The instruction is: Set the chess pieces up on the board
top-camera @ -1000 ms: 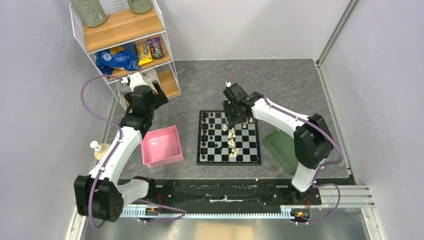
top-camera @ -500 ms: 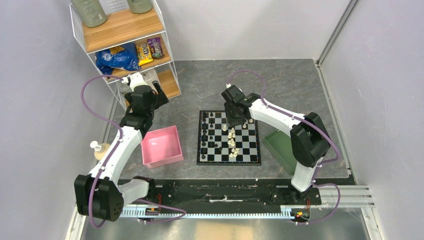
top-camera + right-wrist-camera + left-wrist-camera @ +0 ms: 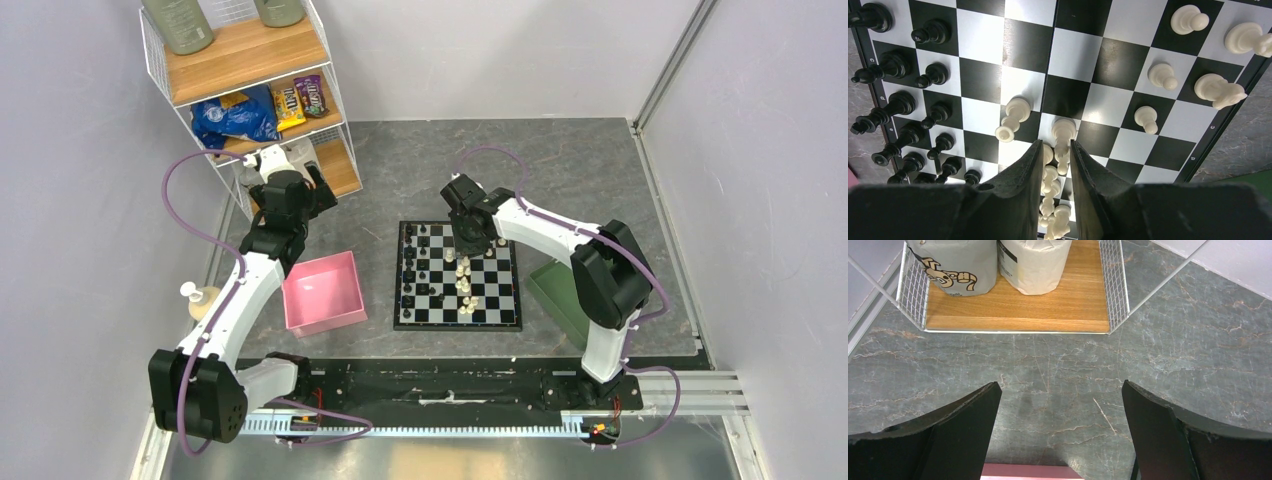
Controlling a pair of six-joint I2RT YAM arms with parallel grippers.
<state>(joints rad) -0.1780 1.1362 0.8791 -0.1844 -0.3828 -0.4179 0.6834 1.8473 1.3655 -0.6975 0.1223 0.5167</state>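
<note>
The board [image 3: 505,318] lies mid-table, and its squares fill the right wrist view [image 3: 1028,50]. Black pieces [image 3: 411,262] stand in two files along its left side [image 3: 933,75]. Several white pieces [image 3: 465,285] cluster in a line down the middle, and a few more [image 3: 1163,75] stand near the far right edge. The white pieces stand upright. My right gripper [image 3: 468,246] hangs over the far end of the white line. Its jaws [image 3: 1055,145] stand narrowly apart around an upright white piece [image 3: 1064,131]. My left gripper [image 3: 312,190] is open and empty [image 3: 1060,390] over bare table.
A pink tray [image 3: 322,293] sits left of the board, its rim just under the left gripper [image 3: 1028,472]. A green tray [image 3: 560,295] sits right of the board. A wire shelf [image 3: 250,60] with snacks and paper rolls [image 3: 1018,310] stands back left. A soap dispenser [image 3: 200,300] is beside the left arm.
My right gripper has lowered slightly over the board, and its elbow swung left. The left arm has not moved.
</note>
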